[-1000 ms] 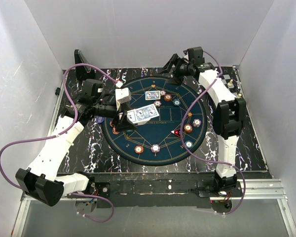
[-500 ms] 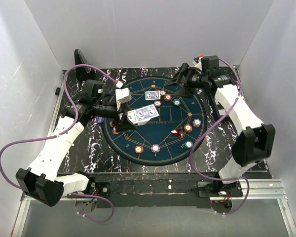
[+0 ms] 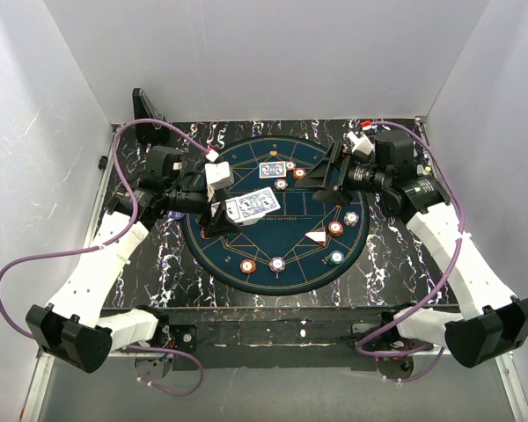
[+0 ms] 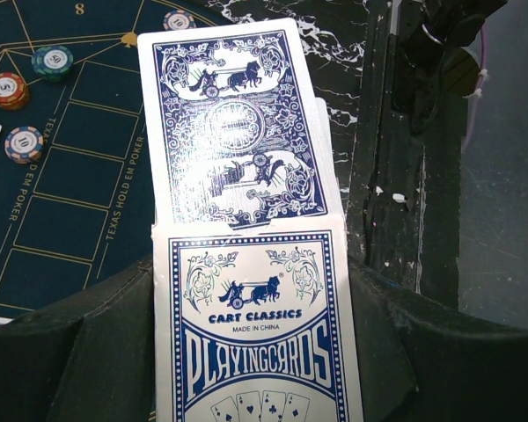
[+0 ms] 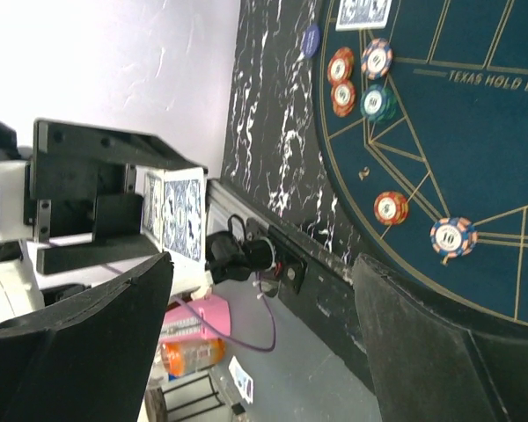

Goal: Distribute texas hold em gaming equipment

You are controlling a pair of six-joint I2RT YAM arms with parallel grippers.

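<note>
Covering the middle of the black marbled worktop (image 3: 158,264), a round dark-blue mat (image 3: 246,242) carries the poker gear. At its 9 o'clock edge the left fingers (image 3: 218,211) are pinching a blue-backed card pack (image 4: 255,352), with several cards (image 4: 229,123) jutting from its end. At 2 o'clock the right fingers (image 3: 324,180) hang spread wide, gripping nothing. Blue-backed cards (image 3: 273,170) lie at 12 o'clock, striped chips (image 3: 299,173) just beside them; more chips sit toward 6 and 7 o'clock, and a small triangle marker (image 3: 316,236) rests at 4 o'clock beside an orange chip (image 3: 335,228)
</note>
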